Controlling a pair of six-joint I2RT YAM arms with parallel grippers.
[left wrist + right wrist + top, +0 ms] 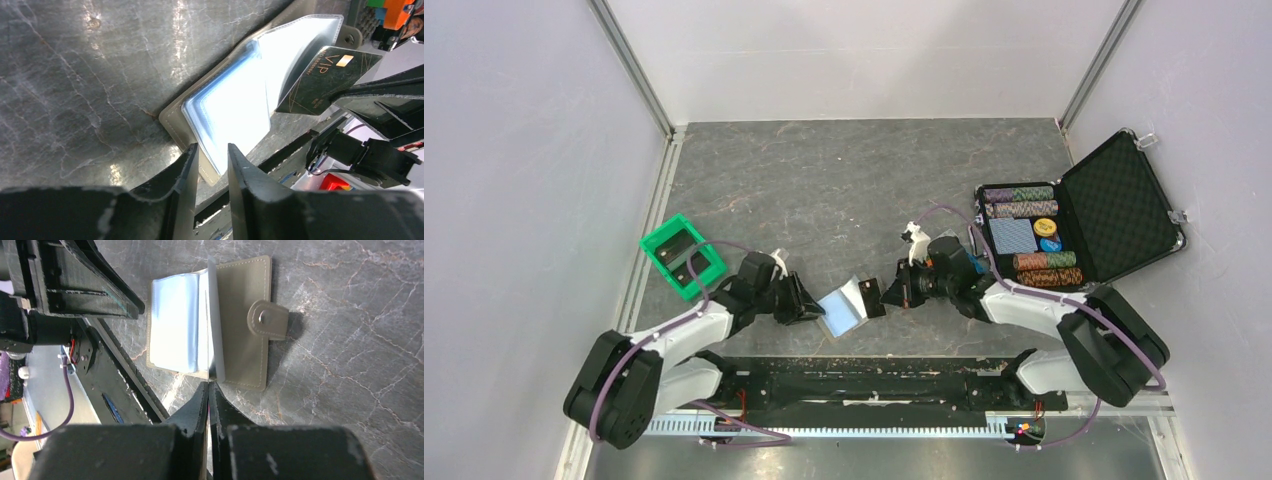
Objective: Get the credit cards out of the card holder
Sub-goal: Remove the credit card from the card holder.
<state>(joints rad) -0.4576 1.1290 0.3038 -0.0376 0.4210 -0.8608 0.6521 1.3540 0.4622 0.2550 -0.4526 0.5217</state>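
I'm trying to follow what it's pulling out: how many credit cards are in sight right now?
1 for sure: a dark credit card pinched in the right gripper, beside the open card holder. Dark shapes in the green bin may be more, and others may hide inside the card holder.

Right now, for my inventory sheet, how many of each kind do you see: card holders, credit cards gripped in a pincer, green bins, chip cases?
Card holder: 1
Credit card in the right pincer: 1
Green bin: 1
Chip case: 1
Total: 4
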